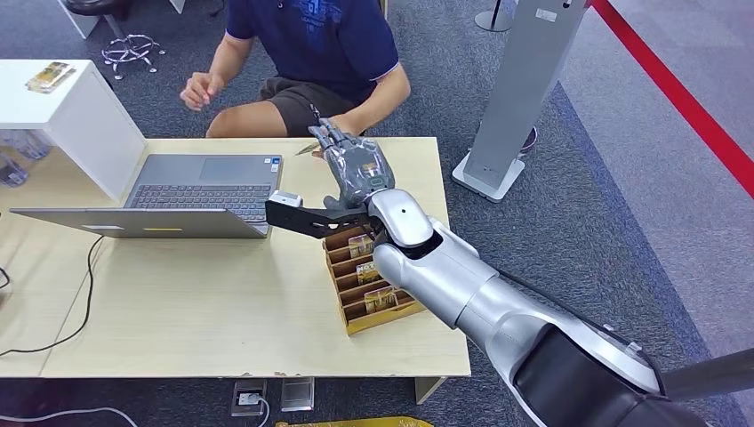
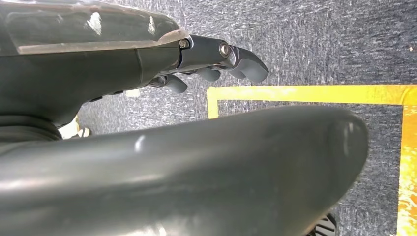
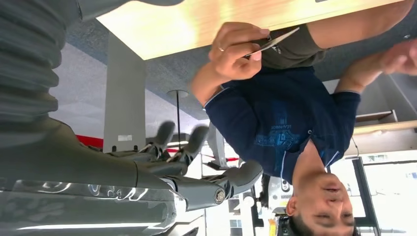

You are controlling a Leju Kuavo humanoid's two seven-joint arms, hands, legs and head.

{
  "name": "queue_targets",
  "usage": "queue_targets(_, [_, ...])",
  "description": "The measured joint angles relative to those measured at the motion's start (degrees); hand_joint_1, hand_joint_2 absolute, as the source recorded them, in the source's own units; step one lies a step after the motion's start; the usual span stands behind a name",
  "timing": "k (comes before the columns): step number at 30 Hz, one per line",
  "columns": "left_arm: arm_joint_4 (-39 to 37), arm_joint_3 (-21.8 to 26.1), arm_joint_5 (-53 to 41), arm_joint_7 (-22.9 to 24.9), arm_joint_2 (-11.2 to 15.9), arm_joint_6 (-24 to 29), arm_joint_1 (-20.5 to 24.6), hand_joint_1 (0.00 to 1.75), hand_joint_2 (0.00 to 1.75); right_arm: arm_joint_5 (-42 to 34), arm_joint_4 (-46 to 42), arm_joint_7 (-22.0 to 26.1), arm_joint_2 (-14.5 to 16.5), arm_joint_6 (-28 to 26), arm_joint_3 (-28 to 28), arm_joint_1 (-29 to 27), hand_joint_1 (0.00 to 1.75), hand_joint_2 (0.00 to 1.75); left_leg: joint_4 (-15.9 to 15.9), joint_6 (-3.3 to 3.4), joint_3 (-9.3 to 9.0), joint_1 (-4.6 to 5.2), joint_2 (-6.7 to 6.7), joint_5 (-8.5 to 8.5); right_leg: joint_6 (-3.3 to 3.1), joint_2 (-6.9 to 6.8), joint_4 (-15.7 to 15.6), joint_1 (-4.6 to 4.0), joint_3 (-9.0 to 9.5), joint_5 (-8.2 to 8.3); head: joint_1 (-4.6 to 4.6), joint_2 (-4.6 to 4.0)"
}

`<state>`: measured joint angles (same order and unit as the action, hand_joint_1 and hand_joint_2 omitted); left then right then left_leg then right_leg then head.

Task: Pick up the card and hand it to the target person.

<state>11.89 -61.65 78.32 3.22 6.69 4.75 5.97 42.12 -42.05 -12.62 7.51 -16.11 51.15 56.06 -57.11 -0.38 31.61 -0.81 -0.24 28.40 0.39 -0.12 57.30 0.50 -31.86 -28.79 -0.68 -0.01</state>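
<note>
The card (image 3: 275,40) is a thin pale slip pinched in the person's hand (image 3: 236,51) at the table's far edge; in the head view it shows as a sliver (image 1: 308,149) just left of my fingertips. My right hand (image 1: 356,165) is stretched out over the far side of the table toward the seated person (image 1: 311,44), fingers (image 3: 189,142) spread and holding nothing. My left hand (image 2: 211,64) hangs over the carpet beside a yellow floor line, its fingers loosely apart and empty.
A wooden slotted holder (image 1: 369,285) with several cards sits under my right forearm. An open laptop (image 1: 191,191) lies left of it, with a cable (image 1: 84,294) trailing off. A white box (image 1: 62,107) stands far left, a grey stand (image 1: 525,89) right of the table.
</note>
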Motion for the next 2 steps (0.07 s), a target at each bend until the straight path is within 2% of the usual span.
queue_targets(2, [0.0,0.0,0.2,-0.1,0.0,0.0,0.0,0.00,0.00,0.0,0.0,0.0,0.0,-0.5,0.0,0.0,0.00,1.75,0.0,0.00,-0.01,0.00,0.00,0.00,0.00,0.00,0.0,0.00,0.00,0.00,0.01,0.00])
